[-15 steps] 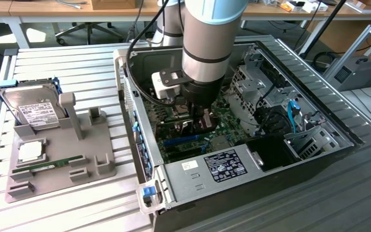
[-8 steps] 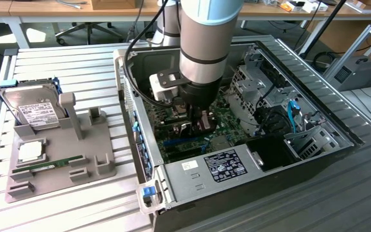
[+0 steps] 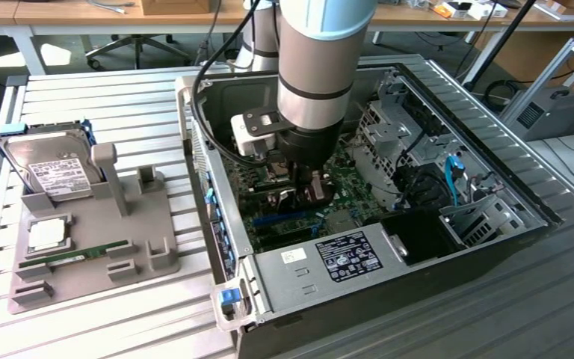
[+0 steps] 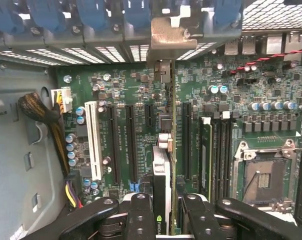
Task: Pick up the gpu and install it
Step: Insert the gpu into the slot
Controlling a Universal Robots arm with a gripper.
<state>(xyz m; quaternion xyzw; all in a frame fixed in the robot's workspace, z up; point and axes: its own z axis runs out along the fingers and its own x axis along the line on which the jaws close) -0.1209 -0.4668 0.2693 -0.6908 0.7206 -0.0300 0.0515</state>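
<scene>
My fingers sit nearest, pinching the gpu edge-on. My gripper holds it upright over the motherboard inside the open computer case. I cannot quite tell whether its edge touches a slot.

gpu between fingers, over motherboard

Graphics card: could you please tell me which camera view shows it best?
The wrist view. There the graphics card is seen edge-on, gripped in the hand over the motherboard. In the exterior view the arm and hand cover nearly all of it inside the computer case.
</scene>
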